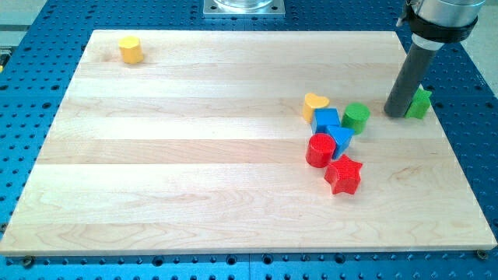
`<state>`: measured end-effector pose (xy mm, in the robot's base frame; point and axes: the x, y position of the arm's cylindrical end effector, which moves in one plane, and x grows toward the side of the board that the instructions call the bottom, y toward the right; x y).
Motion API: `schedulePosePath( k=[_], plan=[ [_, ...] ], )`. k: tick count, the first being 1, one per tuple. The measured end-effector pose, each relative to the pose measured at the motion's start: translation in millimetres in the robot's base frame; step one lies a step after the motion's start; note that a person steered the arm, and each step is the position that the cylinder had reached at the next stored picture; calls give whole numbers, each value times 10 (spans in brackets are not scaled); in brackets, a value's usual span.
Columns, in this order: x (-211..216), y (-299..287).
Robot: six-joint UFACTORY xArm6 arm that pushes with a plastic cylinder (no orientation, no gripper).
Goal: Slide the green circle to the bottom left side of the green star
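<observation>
Tool: my tip (396,113), a bare rod holding nothing, touching green star (421,103).
Green circle (357,117): right of worktop's (194,155) centre.

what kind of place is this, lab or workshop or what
Most likely a robotics lab bench. A wooden board lies on a blue perforated metal table, toy blocks such as the green circle are scattered on it, and my tip rests beside the green star.

No readable text — no labels, brands, numbers, signs
</observation>
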<state>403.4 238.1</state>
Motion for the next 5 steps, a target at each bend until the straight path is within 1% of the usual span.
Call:
schedulePosePath(
  k=[2,3,4,5],
  plan=[
    [-43,-1004],
    [-53,-1274],
    [221,-1217],
    [453,-950]
  ],
)
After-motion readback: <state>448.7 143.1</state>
